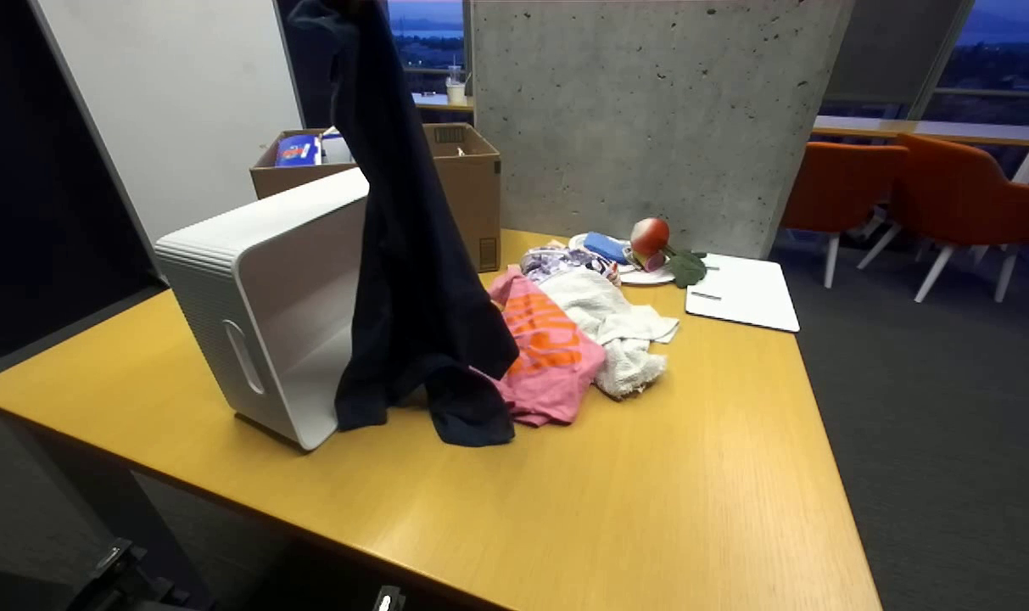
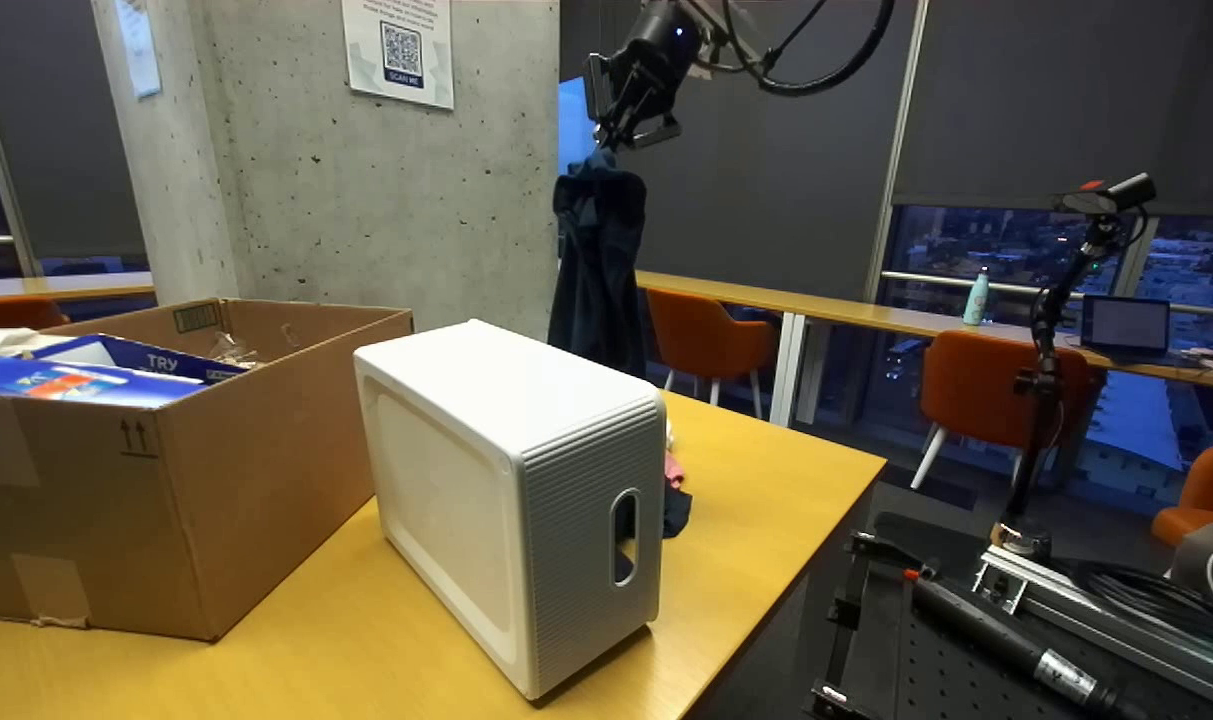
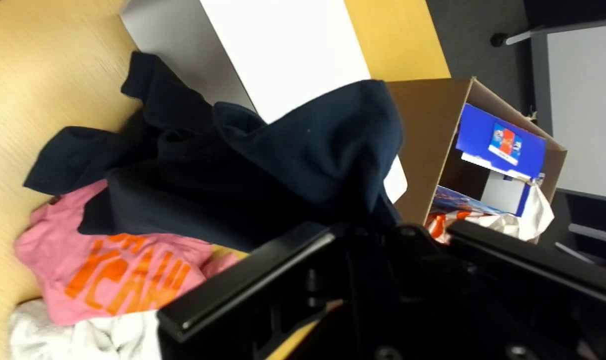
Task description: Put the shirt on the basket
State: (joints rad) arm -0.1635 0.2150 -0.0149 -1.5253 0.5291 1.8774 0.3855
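The shirt [image 1: 412, 246] is held aloft by its upper end, its dark length left to hang in long folds. It is pinched by the gripper [image 2: 606, 143], whose fingers are set close together on the cloth. Its lower end is spread on the table [image 1: 692, 492], just in front of the mouth of the basket [image 1: 213, 293], and just beside it the pink garment [image 1: 548, 365] is seen. The basket is set on its side, its opening turned toward the shirt.

The grasp and the lift may be judged done, and roughly half of the task with them. The placing is not yet done: the cloth is not released, and no part of it is clearly seen inside the basket, though whether a fold is tucked past the rim cannot be told from behind so much fabric. What is left, it is judged, is for the whole shirt to be brought over the basket, laid there and let go.
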